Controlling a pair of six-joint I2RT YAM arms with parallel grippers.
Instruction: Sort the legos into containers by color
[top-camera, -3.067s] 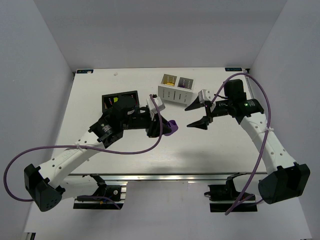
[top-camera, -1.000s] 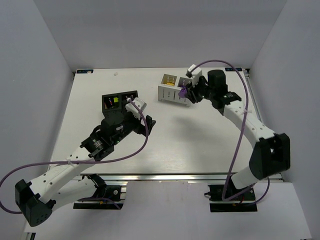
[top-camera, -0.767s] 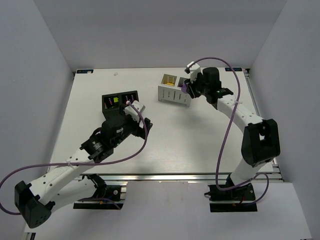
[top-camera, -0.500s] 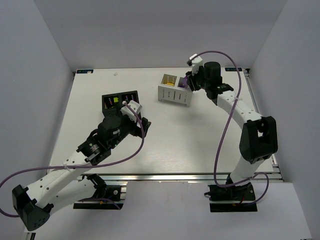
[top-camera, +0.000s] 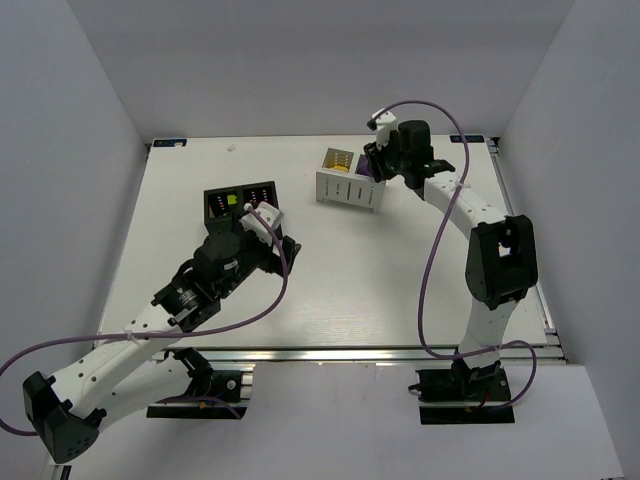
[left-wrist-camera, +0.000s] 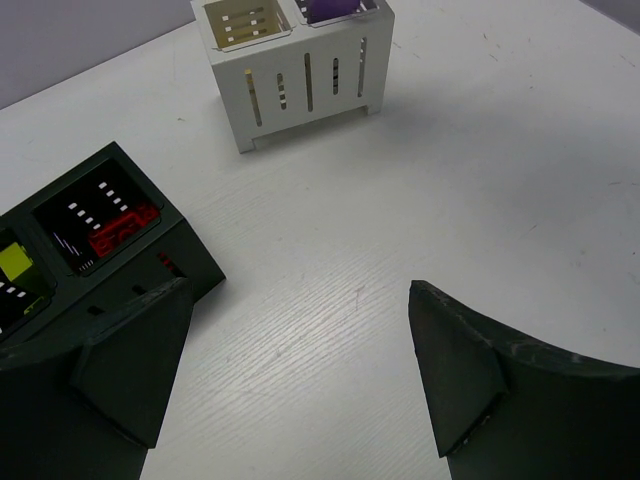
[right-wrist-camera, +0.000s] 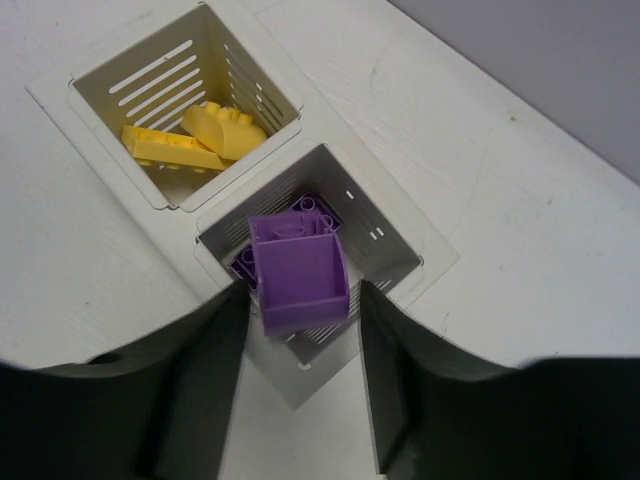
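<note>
From above, my right gripper (top-camera: 375, 165) has swung away from mid-table, where it hung 3 seconds back, to the white container (top-camera: 348, 190) at the far side. My left gripper (top-camera: 285, 245) has pulled back beside the black container (top-camera: 240, 200). No loose brick shows on the table (top-camera: 400, 280), so sorting looks nearly done and the middle is open for retreat.

In my left wrist view, my fingers are spread wide and hold nothing. The black container's near corner sits just beside my left finger; red bricks (left-wrist-camera: 122, 232) and a lime brick (left-wrist-camera: 12, 268) lie in its 2 cells.

In my right wrist view, the purple brick (right-wrist-camera: 300, 268) sits tilted over the purple cell, atop others, yellow bricks (right-wrist-camera: 195, 140) next door. My fingers have just eased apart; slivers of gap show, so I judge it released. The cell rim lies close under both fingers: I should lift straight up.
</note>
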